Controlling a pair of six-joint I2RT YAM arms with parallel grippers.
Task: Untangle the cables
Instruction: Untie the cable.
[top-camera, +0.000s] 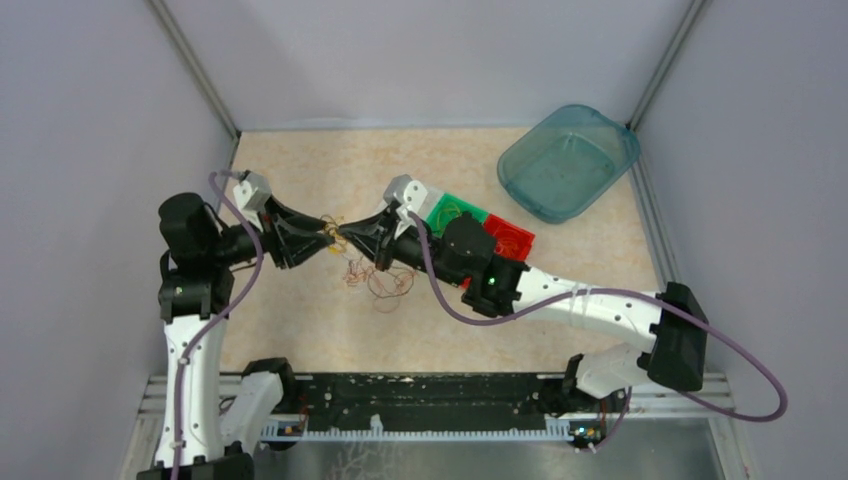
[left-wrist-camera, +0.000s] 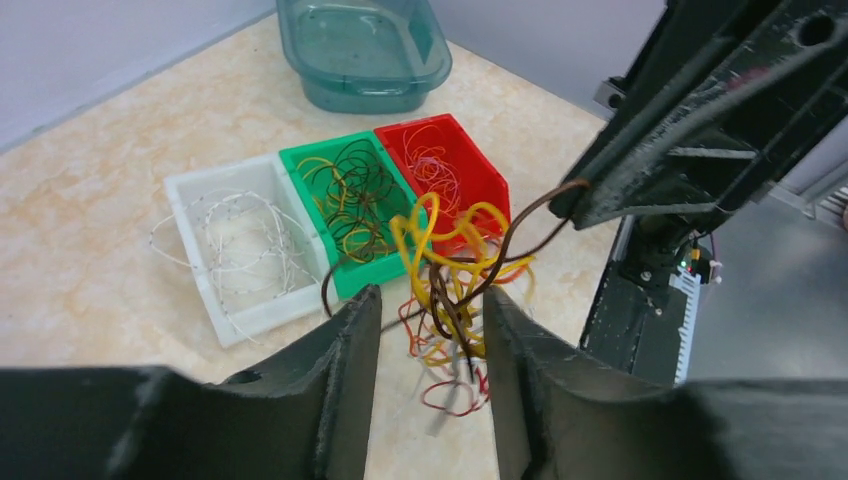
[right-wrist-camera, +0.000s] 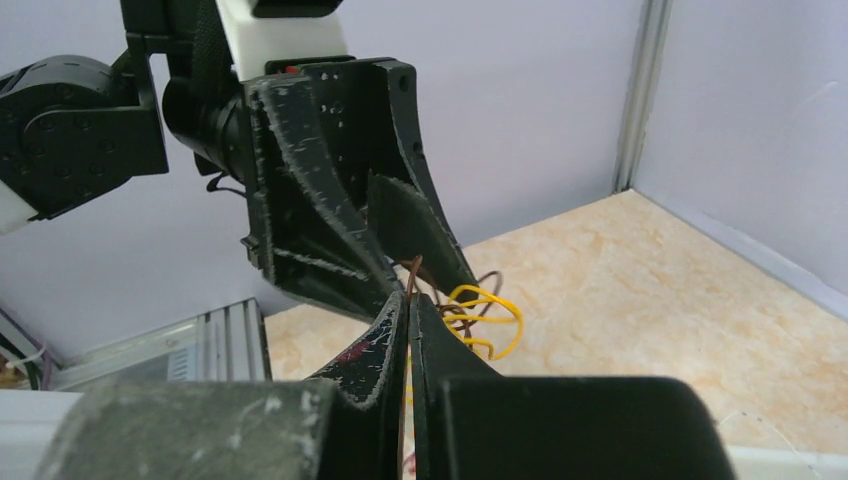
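Cables (left-wrist-camera: 452, 262): yellow, orange, brown and red tangle, hanging above the table (left-wrist-camera: 80, 270) where the two grippers meet (more loops lie on the table beneath).
Right gripper (right-wrist-camera: 408, 308): fingers pressed together on a brown strand of the tangle.
Left gripper (left-wrist-camera: 430, 297): fingers apart, with the tangle showing in the gap.
Bins: white bin (left-wrist-camera: 190, 195), green bin (left-wrist-camera: 300, 156) and red bin (left-wrist-camera: 492, 178), touching in a row.

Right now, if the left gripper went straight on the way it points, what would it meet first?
Most likely the cables, hanging right before the left gripper; the right gripper, pinching one of them, sits just beyond, depth unclear.
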